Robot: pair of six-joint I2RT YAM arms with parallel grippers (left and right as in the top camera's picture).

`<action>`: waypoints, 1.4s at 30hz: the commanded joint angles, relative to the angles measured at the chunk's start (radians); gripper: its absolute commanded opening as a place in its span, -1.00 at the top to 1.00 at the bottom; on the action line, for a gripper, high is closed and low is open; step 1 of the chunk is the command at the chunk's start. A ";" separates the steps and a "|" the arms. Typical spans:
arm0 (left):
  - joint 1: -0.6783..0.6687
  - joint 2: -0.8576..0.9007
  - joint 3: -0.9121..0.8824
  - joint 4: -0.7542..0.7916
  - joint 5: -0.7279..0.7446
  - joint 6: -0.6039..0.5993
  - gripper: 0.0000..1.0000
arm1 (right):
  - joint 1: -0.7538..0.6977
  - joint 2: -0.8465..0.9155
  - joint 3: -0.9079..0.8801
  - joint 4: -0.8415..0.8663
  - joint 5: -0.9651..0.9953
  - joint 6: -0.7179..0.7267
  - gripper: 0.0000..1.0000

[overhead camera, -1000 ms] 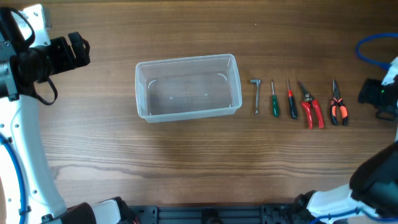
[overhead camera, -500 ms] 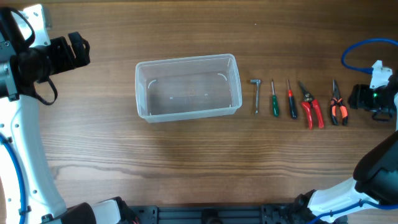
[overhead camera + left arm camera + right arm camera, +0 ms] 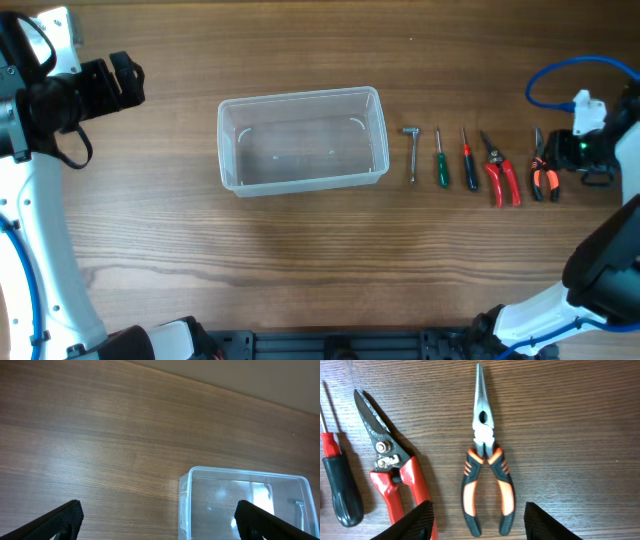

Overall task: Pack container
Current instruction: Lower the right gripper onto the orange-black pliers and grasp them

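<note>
Container [image 3: 302, 143] and left arm are sharing the left half of the wooden table [image 3: 300, 260] I'm watching. The left gripper [image 3: 159, 525] is hanging at the far left edge, well apart from everything, with its fingers spread wide and gripping nothing. The clear plastic tub is lying left of centre, long side across the table, with the wood grain showing through its floor.

Just right of it, five tools are lying in a row, each pointing away from me. I'm seeing an L-shaped metal key [image 3: 412, 152], a green-handled screwdriver [image 3: 440, 160], a red-and-black screwdriver [image 3: 468, 160], red-handled snips [image 3: 500, 170] and orange-and-black needle-nose pliers [image 3: 485, 475]. The right gripper [image 3: 481, 522] is hovering over the pliers, its fingers parted either side of the handles and not clasping them.
</note>
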 commanded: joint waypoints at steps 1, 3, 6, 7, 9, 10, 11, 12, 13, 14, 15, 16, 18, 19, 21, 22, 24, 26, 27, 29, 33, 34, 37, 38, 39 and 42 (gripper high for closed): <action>0.006 0.006 0.005 -0.001 -0.003 -0.002 -1.00 | 0.021 0.069 -0.009 -0.011 0.077 0.063 -0.16; 0.006 0.006 0.005 -0.001 -0.003 -0.002 -1.00 | 0.020 0.095 -0.008 -0.020 0.079 0.080 -0.16; 0.006 0.006 0.005 -0.001 -0.003 -0.002 -1.00 | 0.019 0.137 -0.009 -0.038 0.081 0.089 -0.11; 0.006 0.006 0.005 -0.001 -0.003 -0.002 -1.00 | 0.019 0.154 -0.009 -0.043 0.081 0.111 -0.09; 0.006 0.006 0.005 -0.001 -0.003 -0.002 -0.99 | 0.021 0.177 -0.008 -0.047 0.076 0.138 -0.07; 0.006 0.006 0.005 -0.001 -0.003 -0.002 -0.99 | 0.021 0.188 -0.009 -0.048 0.073 0.139 -0.04; 0.006 0.006 0.005 -0.001 -0.003 -0.002 -1.00 | 0.021 0.198 -0.009 -0.048 0.074 0.139 -0.02; 0.006 0.006 0.005 -0.001 -0.003 -0.002 -1.00 | 0.021 0.203 -0.009 -0.049 0.074 0.140 -0.01; 0.006 0.006 0.005 -0.001 -0.003 -0.002 -0.99 | 0.021 0.208 -0.009 -0.049 0.074 0.140 -0.01; 0.006 0.006 0.005 -0.001 -0.003 -0.002 -1.00 | 0.021 0.209 -0.009 -0.048 0.074 0.140 -0.01; 0.006 0.006 0.005 -0.001 -0.003 -0.002 -0.99 | 0.021 0.210 -0.009 -0.048 0.074 0.140 0.00; 0.006 0.006 0.005 -0.001 -0.003 -0.002 -0.99 | 0.021 0.211 -0.009 -0.046 0.074 0.140 0.01; 0.006 0.006 0.005 -0.001 -0.003 -0.002 -1.00 | 0.021 0.211 -0.009 -0.042 0.074 0.140 0.07; 0.006 0.006 0.005 -0.001 -0.003 -0.002 -0.99 | 0.021 0.211 -0.009 -0.040 0.074 0.140 0.15; 0.006 0.006 0.005 -0.001 -0.003 -0.002 -1.00 | 0.021 0.212 -0.009 -0.038 0.074 0.140 0.28; 0.006 0.006 0.005 -0.001 -0.003 -0.002 -1.00 | 0.021 0.212 -0.009 -0.038 0.074 0.140 0.31; 0.006 0.006 0.005 -0.001 -0.003 -0.002 -0.99 | 0.021 0.218 -0.009 -0.038 0.074 0.140 0.43; 0.006 0.006 0.005 -0.001 -0.003 -0.002 -1.00 | 0.021 0.219 -0.009 -0.038 0.074 0.144 0.52; 0.006 0.006 0.005 -0.001 -0.003 -0.002 -0.99 | 0.021 0.219 -0.010 -0.035 0.074 0.151 0.67; 0.006 0.006 0.005 -0.001 -0.003 -0.002 -1.00 | 0.021 0.219 -0.010 -0.035 0.074 0.157 0.91; 0.006 0.006 0.005 -0.001 -0.003 -0.002 -1.00 | 0.021 0.218 -0.010 -0.032 0.024 0.166 0.91; 0.006 0.006 0.005 -0.001 -0.003 -0.002 -0.99 | 0.021 0.218 -0.010 -0.023 -0.004 0.165 0.92; 0.006 0.006 0.005 -0.001 -0.003 -0.002 -0.99 | 0.020 0.212 0.001 -0.013 -0.017 0.177 0.91; 0.006 0.006 0.005 -0.001 -0.003 -0.002 -1.00 | 0.020 0.208 0.012 -0.021 -0.017 0.184 0.91; 0.006 0.006 0.005 -0.001 -0.003 -0.002 -0.99 | 0.021 0.198 0.031 -0.039 -0.017 0.184 0.91; 0.006 0.006 0.005 -0.001 -0.003 -0.002 -1.00 | 0.021 0.150 0.087 -0.078 -0.018 0.221 0.91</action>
